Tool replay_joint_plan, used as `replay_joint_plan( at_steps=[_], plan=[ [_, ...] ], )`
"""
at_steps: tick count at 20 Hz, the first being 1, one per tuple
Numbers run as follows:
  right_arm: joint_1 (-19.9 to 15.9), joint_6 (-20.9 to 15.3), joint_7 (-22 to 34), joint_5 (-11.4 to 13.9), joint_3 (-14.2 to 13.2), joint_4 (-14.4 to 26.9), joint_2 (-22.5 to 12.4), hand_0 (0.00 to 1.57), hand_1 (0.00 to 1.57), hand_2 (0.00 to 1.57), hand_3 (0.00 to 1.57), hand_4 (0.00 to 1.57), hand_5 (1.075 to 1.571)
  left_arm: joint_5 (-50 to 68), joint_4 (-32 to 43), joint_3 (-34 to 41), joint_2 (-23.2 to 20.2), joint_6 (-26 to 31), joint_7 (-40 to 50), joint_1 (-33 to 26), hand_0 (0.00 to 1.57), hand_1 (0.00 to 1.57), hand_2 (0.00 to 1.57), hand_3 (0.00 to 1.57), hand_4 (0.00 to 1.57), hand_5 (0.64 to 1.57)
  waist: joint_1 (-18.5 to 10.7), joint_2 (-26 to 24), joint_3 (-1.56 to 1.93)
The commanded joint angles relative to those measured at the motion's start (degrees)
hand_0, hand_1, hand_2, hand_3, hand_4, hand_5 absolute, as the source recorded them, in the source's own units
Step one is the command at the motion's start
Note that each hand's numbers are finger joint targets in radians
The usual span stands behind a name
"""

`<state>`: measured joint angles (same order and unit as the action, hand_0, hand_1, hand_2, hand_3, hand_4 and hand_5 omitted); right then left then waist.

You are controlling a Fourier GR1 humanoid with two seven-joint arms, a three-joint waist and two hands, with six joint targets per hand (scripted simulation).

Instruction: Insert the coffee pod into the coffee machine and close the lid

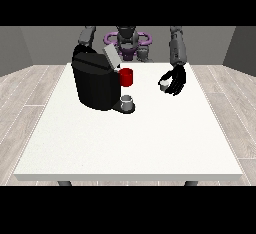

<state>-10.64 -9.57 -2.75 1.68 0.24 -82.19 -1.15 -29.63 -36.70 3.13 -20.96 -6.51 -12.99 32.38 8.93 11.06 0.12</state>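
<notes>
A black coffee machine stands on the white table at the view's left, its grey lid tilted up and open. A red part shows on its front, and a small grey cup sits on its drip base. The hand at the view's right hovers over the table to the right of the machine, fingers curled round a small pale coffee pod. The other hand is partly hidden behind the machine; its forearm and part of the hand show.
The robot's torso rises behind the table's far edge. Bare white tabletop stretches from the machine to the near edge and to the right edge.
</notes>
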Motion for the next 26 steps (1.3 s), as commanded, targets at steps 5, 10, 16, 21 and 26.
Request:
replay_joint_plan(
  at_steps=[5,10,16,21,26],
  plan=[
    [-2.14,0.63,-1.83,-1.65,-2.17,3.25,-0.14,0.0,0.0,0.0,0.0,0.51,1.571,-4.84,3.23,-1.38,-0.21,-2.88,-0.86,2.36,0.99,0.99,1.09,0.87,0.29,1.571,-0.91,0.22,-0.12],
    [-2.35,-0.06,-1.14,-2.44,-3.56,3.3,-0.43,0.0,0.0,0.0,0.0,0.51,1.571,-7.52,4.94,-2.76,-0.67,-3.16,-1.34,1.85,1.11,1.11,1.17,0.97,0.28,1.571,-1.23,-0.25,-0.12],
    [-1.4,0.32,0.43,-2.41,-2.89,3.1,-0.48,0.0,0.0,0.0,0.0,0.43,1.571,-4.56,3.69,-0.28,-4.01,3.49,-7.62,6.29,1.47,1.47,1.47,1.41,0.61,1.571,-0.81,-1.69,-0.13],
    [-1.75,0.5,-0.4,-2.6,-2.67,5.05,0.22,0.0,0.0,0.0,0.0,0.45,1.571,-5.38,1.16,-1.58,-2.05,5.45,-6.46,9.32,1.34,1.34,1.4,1.36,0.59,1.571,-0.6,-3.89,-0.12],
    [-4.15,0.86,1.45,-4.12,-4.87,9.87,-0.7,0.0,0.0,0.0,0.0,0.5,1.571,-5.7,-2.09,-3.14,0.16,11.17,-1.6,13.52,1.26,1.26,1.33,1.29,0.54,1.571,-2.11,-6.34,-0.1]
  ],
)
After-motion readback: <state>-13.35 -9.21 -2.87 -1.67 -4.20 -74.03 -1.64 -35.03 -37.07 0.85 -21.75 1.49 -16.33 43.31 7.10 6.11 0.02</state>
